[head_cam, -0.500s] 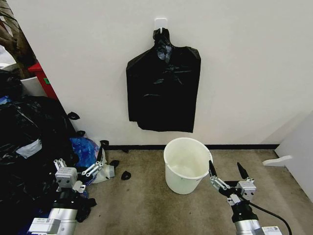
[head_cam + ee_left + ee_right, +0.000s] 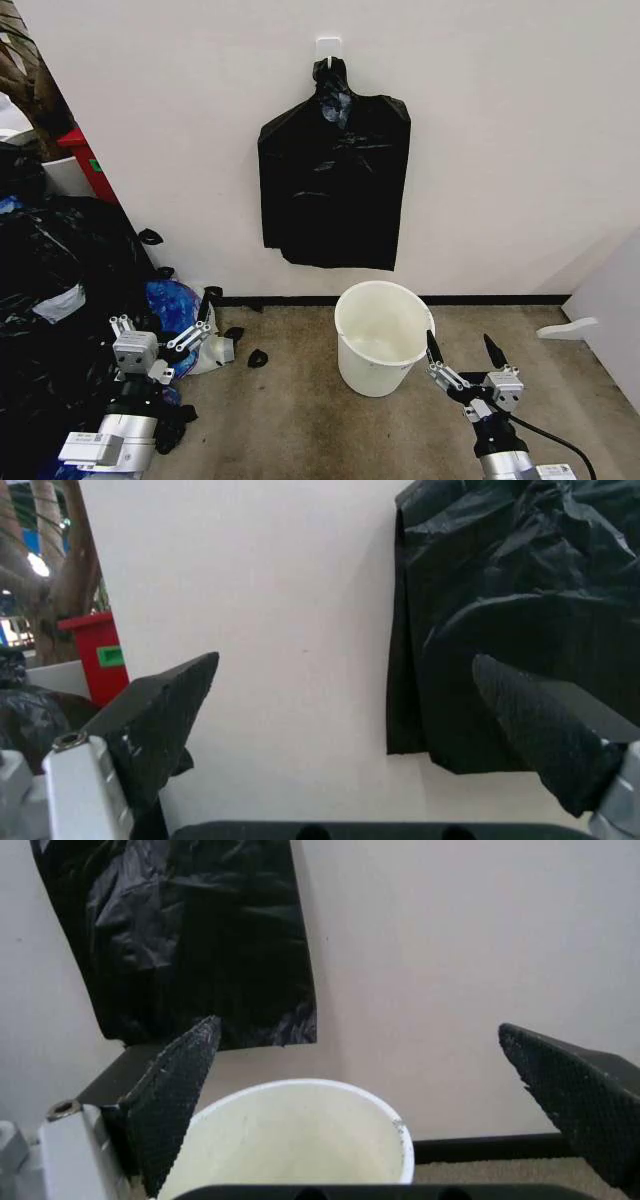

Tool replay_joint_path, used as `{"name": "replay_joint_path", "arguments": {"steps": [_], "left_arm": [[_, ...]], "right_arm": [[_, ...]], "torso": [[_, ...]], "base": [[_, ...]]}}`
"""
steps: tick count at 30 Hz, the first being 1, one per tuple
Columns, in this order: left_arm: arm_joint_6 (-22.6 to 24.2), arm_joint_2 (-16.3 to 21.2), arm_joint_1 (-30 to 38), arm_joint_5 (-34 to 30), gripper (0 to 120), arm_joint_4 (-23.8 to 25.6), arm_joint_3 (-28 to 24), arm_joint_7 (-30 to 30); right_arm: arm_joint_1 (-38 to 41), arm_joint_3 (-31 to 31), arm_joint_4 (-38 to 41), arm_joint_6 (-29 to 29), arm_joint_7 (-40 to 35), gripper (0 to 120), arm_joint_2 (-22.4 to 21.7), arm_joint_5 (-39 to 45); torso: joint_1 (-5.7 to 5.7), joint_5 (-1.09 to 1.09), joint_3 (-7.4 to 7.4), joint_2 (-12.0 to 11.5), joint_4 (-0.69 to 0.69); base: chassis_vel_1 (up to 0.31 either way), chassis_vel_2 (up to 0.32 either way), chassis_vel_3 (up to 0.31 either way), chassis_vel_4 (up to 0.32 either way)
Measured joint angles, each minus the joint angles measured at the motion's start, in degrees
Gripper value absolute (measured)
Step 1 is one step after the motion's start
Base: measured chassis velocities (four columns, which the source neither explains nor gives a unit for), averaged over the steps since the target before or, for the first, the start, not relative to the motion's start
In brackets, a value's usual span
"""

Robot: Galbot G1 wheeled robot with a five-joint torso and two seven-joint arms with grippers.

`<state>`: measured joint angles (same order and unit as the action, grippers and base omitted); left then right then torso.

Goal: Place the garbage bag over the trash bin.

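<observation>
A: Biggest first. Wall (image 2: 500,130) is white, and a heap of stuffed bags (image 2: 50,290) sits on the floor (image 2: 300,420) at the left, black and blue.

B: Task things?

A: Flat black bags hang on the wall from a white hook (image 2: 328,47), knotted at the top. That's the bunch of bags (image 2: 334,180), directly above the trash bin (image 2: 380,335). I can't pick out a single loose garbage bag; the one needed is presumably a layer of that bunch. The bin is a white bucket standing upright on the floor by the black baseboard, empty, no liner on its rim.

B: Grippers?

A: Left gripper (image 2: 158,336) is low on the left next to the heap, fingers spread, nothing between them. In the left wrist view it faces the bunch's lower edge (image 2: 500,630). Right gripper (image 2: 462,353) is low, just right of the bin, also spread wide and empty. Right wrist view looks over the bin rim (image 2: 300,1091).

B: Handling?

A: My guess: thin glossy film, very light, limp, slippery, easily torn. Layers will likely cling, so peeling one off may be fiddly. I'd pinch a lower corner or the bottom hem, not the flat middle. The bucket looks light and could slide when the bag is pulled over it.

B: Progress?

A: Not started; nothing held.
</observation>
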<state>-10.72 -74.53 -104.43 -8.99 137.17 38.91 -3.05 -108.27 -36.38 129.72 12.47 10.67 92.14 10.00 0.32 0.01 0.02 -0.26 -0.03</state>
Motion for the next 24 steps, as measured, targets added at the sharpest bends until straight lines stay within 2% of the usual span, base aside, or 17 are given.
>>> {"name": "replay_joint_path", "arguments": {"steps": [11,15,17,24], "left_arm": [[0.94,-0.16,0.00,-0.02,100,0.55,-0.32,0.44],[0.97,-0.15,0.04,-0.58,100,0.44,-0.23,0.43],[1.04,-0.13,0.10,-0.79,100,0.48,-0.03,0.37],[1.19,-0.03,0.92,-0.79,100,0.77,-0.01,0.28]], "right_arm": [[0.79,-0.18,0.29,-1.56,-0.01,100,0.00,1.93],[2.47,1.52,2.40,-5.64,0.06,100,0.00,9.57],[5.21,3.14,3.16,-8.17,-0.49,100,0.00,16.30],[15.17,7.51,6.39,-17.97,-8.35,100,-0.96,28.78]], "torso": [[0.00,0.00,0.00,0.00,0.00],[0.00,0.00,0.00,0.00,-0.01],[0.00,-0.01,0.00,0.00,0.00],[0.00,0.00,0.00,0.00,0.03]], "base": [[0.000,0.000,0.000,0.000],[0.000,0.000,0.000,0.000],[0.000,0.000,0.000,0.000],[0.000,0.000,0.000,0.000]]}}
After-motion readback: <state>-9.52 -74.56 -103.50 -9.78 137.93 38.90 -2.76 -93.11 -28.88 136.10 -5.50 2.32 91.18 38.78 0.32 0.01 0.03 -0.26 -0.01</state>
